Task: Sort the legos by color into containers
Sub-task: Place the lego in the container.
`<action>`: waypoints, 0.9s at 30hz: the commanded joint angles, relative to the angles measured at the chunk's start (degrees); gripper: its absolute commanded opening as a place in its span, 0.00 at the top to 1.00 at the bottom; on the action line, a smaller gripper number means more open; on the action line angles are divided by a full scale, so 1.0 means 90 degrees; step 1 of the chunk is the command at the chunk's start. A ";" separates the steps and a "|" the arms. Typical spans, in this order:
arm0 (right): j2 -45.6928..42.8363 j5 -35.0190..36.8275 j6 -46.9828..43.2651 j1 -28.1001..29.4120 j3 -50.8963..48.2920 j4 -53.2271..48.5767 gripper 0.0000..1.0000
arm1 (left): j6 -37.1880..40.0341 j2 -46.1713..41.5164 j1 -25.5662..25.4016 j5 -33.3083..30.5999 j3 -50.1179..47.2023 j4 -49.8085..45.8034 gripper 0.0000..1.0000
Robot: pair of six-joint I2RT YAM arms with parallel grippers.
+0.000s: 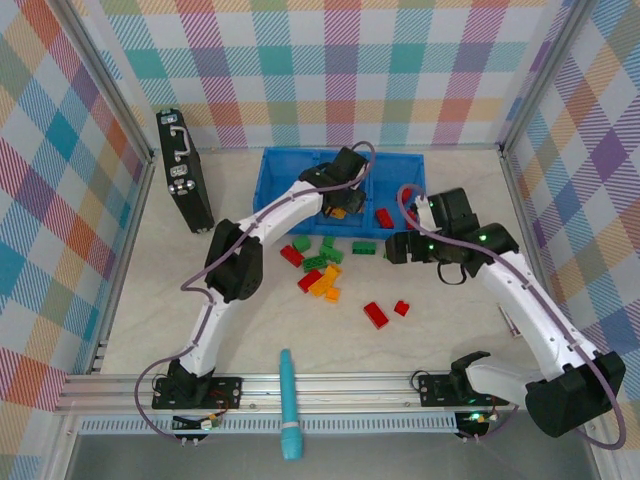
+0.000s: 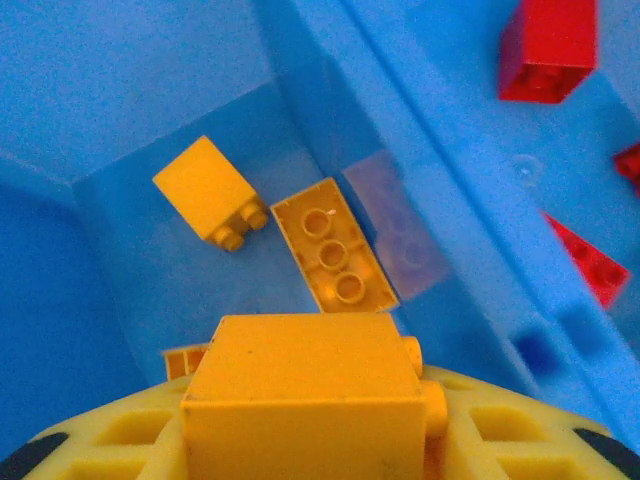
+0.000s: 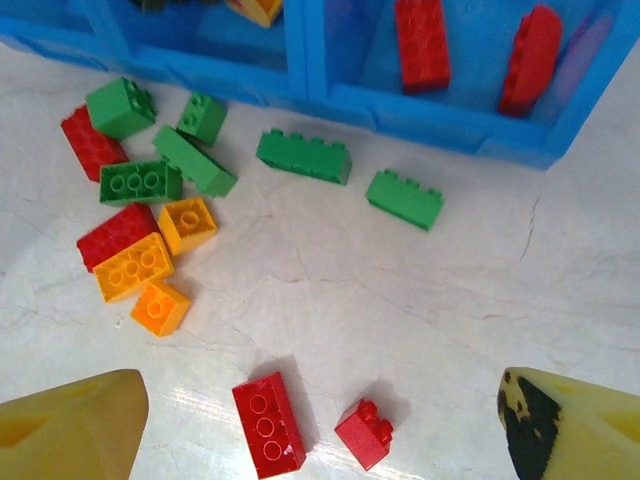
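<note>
Plaid cloth walls close off a pale, cracked-looking surface point(image 1: 440, 330). Nearest the arm bases, well in front of the blue tray point(image 1: 300, 153), a teal pen-like tool point(image 1: 289, 405) lies across the metal rail. Farther in, still short of the tray, a long red brick point(image 3: 268, 424) and a small red brick point(image 3: 364, 433) lie near each other, apart from the rest. The right hand point(image 3: 322, 395) hovers over the surface between them and the tray, released, its yellow fingers point(image 3: 80, 425) spread wide with nothing between. Closer to the tray's front wall sits a loose pile of legos point(image 3: 140, 215) in red, green and orange. Just before that wall lie two green bricks point(image 3: 303, 156), not touching.

Inside the tray, the right compartment holds three red bricks point(image 3: 421, 42). The middle compartment holds loose yellow bricks point(image 2: 210, 192), one of them lying beside the divider with its hollow underside showing. The left hand point(image 1: 342, 200) hangs over this middle compartment, grasping a yellow brick point(image 2: 305, 385) between its fingers. Left of the tray, a black case point(image 1: 185, 170) with silver latches stands on its edge.
</note>
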 commanded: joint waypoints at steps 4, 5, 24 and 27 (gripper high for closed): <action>-0.0305 -0.0271 0.0402 0.0036 -0.0738 0.0677 0.09 | -0.0069 0.0575 0.0229 0.0090 0.1067 -0.0275 0.58; -0.0360 -0.0297 0.0449 0.0038 -0.0956 0.0895 0.09 | -0.0070 0.0628 0.0252 0.0141 0.1078 -0.0230 0.57; 0.1522 0.0411 0.1315 0.0038 -0.1395 0.2480 0.09 | 0.0557 -0.0515 0.0333 0.0228 0.1064 0.0046 0.31; 0.1941 0.0402 0.1478 0.0038 -0.1240 0.2595 0.10 | 0.0704 -0.0830 0.0333 0.0206 0.1064 -0.0028 0.30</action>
